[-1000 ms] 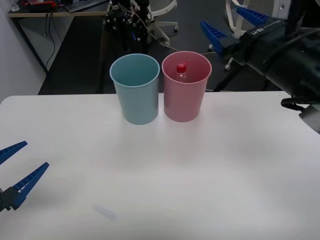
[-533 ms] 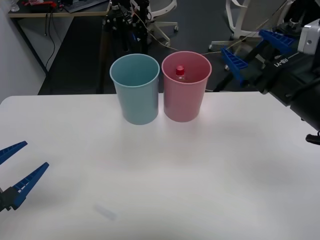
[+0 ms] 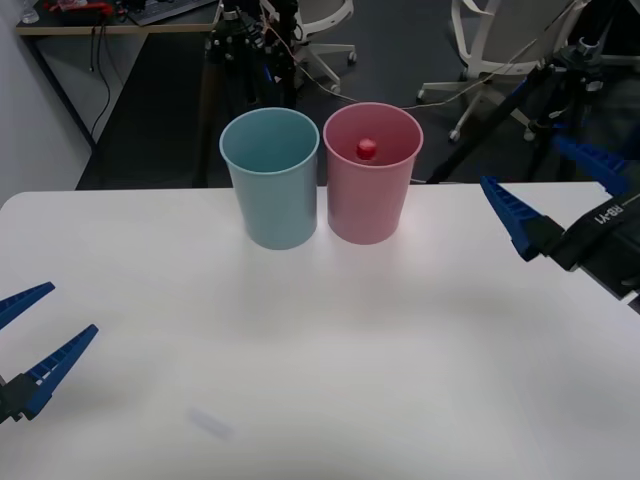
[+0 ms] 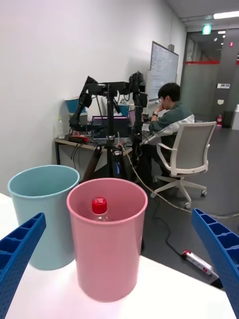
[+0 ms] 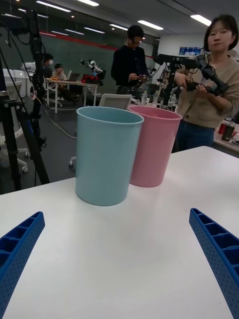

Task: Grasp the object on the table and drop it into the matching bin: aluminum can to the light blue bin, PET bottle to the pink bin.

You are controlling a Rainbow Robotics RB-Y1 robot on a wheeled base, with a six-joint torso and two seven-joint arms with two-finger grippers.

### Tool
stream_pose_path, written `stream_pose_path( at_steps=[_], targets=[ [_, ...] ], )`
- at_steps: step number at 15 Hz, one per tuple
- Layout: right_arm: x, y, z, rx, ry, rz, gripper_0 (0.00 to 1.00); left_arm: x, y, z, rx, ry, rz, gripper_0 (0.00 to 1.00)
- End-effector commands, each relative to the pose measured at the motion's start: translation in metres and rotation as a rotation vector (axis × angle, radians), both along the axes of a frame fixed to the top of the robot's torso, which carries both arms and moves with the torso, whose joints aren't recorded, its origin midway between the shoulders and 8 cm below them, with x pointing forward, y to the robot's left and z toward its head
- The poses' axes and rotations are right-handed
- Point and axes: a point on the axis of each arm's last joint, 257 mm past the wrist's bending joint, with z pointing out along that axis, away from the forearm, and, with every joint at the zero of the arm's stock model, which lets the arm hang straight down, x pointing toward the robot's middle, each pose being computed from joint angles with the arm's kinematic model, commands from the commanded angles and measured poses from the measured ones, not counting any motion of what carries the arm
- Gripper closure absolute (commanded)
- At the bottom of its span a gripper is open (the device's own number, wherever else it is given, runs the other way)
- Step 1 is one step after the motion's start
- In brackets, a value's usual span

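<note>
The PET bottle (image 3: pixel 366 149) stands inside the pink bin (image 3: pixel 368 205); its red cap (image 4: pixel 99 205) and a bit of clear neck show below the rim. The pink bin (image 4: pixel 107 244) stands at the back of the white table (image 3: pixel 320 340), right beside the light blue bin (image 3: pixel 271 190). My right gripper (image 3: pixel 551 195) hangs open and empty over the table's right edge, well to the right of the pink bin. Low at the front left, my left gripper (image 3: pixel 30 335) is parked, open and empty. Both bins, light blue (image 5: pixel 105 154) and pink (image 5: pixel 153 144), appear in the left wrist view.
Beyond the table's back edge stand tripods (image 3: pixel 250 50), office chairs (image 4: pixel 184 154) and a desk (image 3: pixel 110 20). A faint smudge (image 3: pixel 210 424) marks the tabletop near the front. Bare white surface stretches across the middle and front of the table.
My right gripper has swung down and farther to the right of the pink bin, over the table's right edge. The bottle has settled lower in the pink bin. The left arm stayed still.
</note>
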Motion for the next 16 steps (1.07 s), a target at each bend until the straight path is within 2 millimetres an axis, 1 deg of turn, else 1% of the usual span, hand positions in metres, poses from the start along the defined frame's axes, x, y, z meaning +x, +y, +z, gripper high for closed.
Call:
stream_pose_path(
  at_steps=[1, 4, 8, 12, 13, 16],
  targets=[
    [-0.02, -0.004, -0.026, 0.029, 0.025, 0.038, 0.0, 0.0, 0.0, 0.0, 0.0, 0.0, 0.0, 0.0],
    [-0.041, -0.007, -0.051, 0.032, 0.04, 0.081, 0.0, 0.0, 0.0, 0.0, 0.0, 0.0, 0.0, 0.0],
    [-0.063, -0.014, -0.086, 0.002, 0.062, 0.12, 0.0, 0.0, 0.0, 0.0, 0.0, 0.0, 0.0, 0.0],
    [-0.086, -0.029, -0.114, -0.019, 0.109, 0.102, 0.0, 0.0, 0.0, 0.0, 0.0, 0.0, 0.0, 0.0],
    [-0.089, -0.035, -0.118, -0.021, 0.12, 0.088, 0.0, 0.0, 0.0, 0.0, 0.0, 0.0, 0.0, 0.0],
    [-0.095, -0.044, -0.123, -0.028, 0.137, 0.072, 0.0, 0.0, 0.0, 0.0, 0.0, 0.0, 0.0, 0.0]
  ],
)
